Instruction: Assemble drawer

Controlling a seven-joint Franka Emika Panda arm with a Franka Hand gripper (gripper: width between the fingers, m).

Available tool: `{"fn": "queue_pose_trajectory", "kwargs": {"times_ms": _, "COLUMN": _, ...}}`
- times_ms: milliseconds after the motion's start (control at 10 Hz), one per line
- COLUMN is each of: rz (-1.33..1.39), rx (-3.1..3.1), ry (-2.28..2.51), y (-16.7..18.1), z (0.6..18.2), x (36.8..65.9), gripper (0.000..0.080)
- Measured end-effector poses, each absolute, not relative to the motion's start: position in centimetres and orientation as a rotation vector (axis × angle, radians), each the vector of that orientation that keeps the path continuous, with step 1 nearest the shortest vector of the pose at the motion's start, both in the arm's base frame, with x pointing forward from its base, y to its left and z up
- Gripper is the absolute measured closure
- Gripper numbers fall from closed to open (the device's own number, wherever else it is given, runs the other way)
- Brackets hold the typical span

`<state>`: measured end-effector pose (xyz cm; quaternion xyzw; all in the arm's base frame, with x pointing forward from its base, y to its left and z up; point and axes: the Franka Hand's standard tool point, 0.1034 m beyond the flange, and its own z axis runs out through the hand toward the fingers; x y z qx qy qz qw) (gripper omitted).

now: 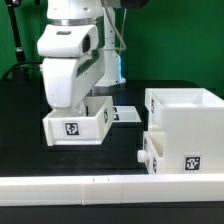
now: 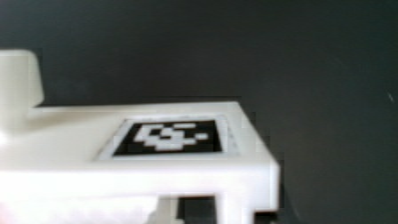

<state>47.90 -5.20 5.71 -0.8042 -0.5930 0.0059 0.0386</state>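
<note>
The drawer's tall white box shell (image 1: 185, 108) stands at the exterior view's right. One small tray (image 1: 172, 156) sits in its lower slot, with its round knob (image 1: 141, 157) pointing toward the exterior view's left. A second small tagged tray (image 1: 75, 124) rests on the black table at the left. My gripper (image 1: 78, 104) reaches down onto this tray's upper wall and looks closed on it. In the wrist view the tray's tagged face (image 2: 173, 137) fills the lower left of the frame, with my gripper (image 2: 214, 205) at its near edge. The fingertips are mostly hidden.
The long low white border rail (image 1: 110, 190) runs along the front. The marker board (image 1: 126, 113) lies flat between the loose tray and the box shell. A green wall stands behind the black table.
</note>
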Motion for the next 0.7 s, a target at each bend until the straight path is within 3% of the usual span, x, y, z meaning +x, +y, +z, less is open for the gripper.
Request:
{"fn": "queue_pose_trajectory", "kwargs": {"times_ms": 300, "rz": 0.018, "rx": -2.226, "ry": -2.175, "y": -5.5, "z": 6.2, "x": 49.9, "gripper": 0.0757}}
{"fn": "queue_pose_trajectory", "kwargs": {"times_ms": 700, "rz": 0.027, "rx": -2.244, "ry": -2.203, "y": -5.2, "z": 6.0, "x": 51.0, "gripper": 0.0757}}
